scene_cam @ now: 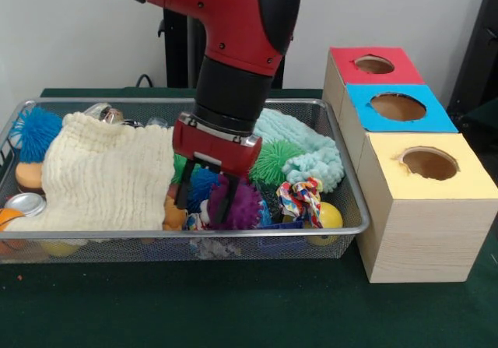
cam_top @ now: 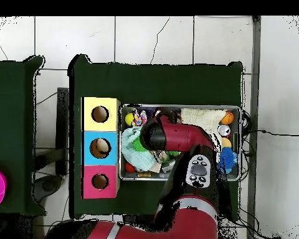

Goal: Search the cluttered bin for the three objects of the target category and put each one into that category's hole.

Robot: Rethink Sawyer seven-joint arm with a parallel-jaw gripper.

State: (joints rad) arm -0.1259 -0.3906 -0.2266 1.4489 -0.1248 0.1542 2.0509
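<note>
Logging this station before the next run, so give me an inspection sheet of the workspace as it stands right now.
Surface: dark green table.
Job's things: wire bin of mixed items; red box, blue box and yellow box, each with a hole.
Clutter: cream cloth, purple spiky ball, green spiky ball, knotted rope toy.
Grippers: gripper open, lowered into the bin.
Cables: black cable on the floor.
Surroundings: tiled floor.

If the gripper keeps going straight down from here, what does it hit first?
Most likely the purple fuzzy ball in the wire bin: the open gripper points down at it, one finger already against it. Exact depth is unclear.
</note>
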